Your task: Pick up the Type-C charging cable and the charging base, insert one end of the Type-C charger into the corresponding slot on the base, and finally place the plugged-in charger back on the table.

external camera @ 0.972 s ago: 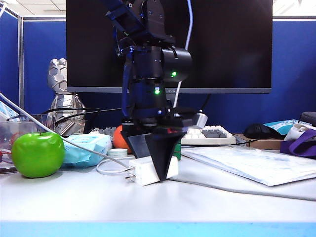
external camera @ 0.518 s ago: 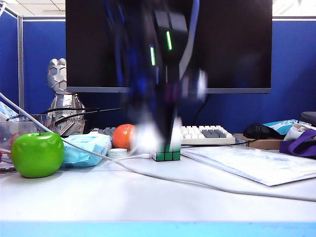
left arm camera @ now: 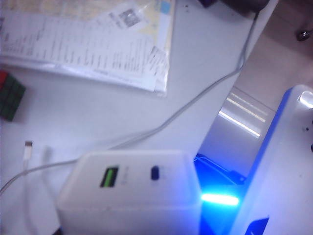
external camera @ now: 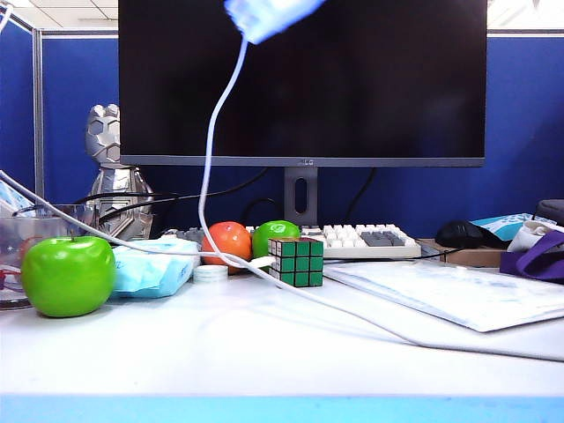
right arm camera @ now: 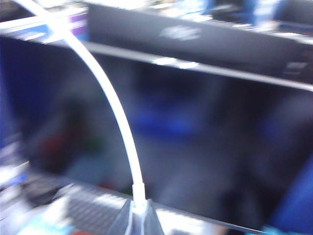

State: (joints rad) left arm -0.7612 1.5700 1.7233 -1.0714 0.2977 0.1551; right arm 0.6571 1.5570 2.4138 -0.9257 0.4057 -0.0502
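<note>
Grippers are holding both parts: left gripper (left arm camera: 122, 230) is clamping the charging base (left arm camera: 129, 191) above the table (external camera: 264, 352); right gripper (right arm camera: 138, 220) is pinching the Type-C charging cable (right arm camera: 105, 93). Aligning plug squarely with the small dark slot (left arm camera: 155, 173) probably matters most.

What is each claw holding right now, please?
Left claw: closed on the charging base.
Right claw: shut on the Type-C charging cable.
</note>
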